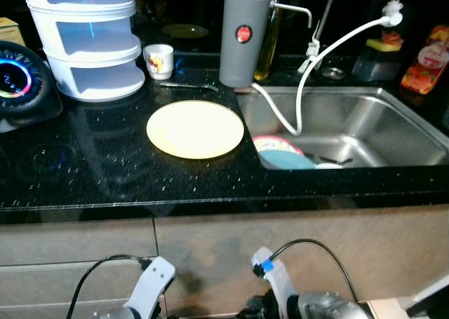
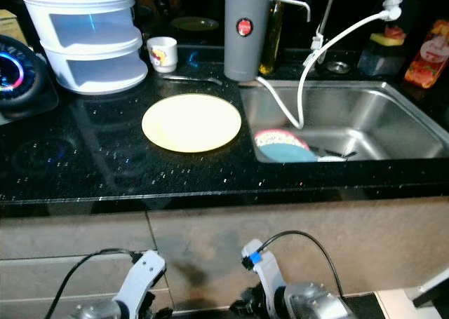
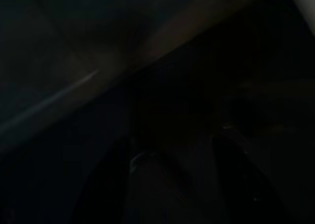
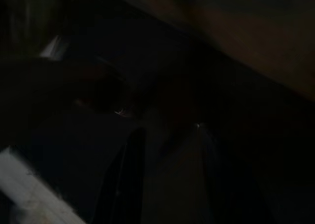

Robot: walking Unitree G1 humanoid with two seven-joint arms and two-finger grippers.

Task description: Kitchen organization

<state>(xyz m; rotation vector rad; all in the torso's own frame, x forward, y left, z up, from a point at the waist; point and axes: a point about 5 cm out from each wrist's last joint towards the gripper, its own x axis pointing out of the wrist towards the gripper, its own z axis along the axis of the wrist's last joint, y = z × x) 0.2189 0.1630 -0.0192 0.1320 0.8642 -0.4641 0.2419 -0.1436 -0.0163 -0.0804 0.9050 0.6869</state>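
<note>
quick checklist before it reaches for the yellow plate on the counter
1. Yellow plate lies flat on the black counter, nothing on it: ok.
2. Spoon lies apart from the plate, behind it: ok.
3. Sink already holds dishes at its left end, so little room there: not ok.
4. White hose hangs into the sink above those dishes: not ok.
5. Both arms hang low before the cabinet, not yet raised: ok.
6. Grippers open or shut, wrist views too dark: cannot tell.
</note>
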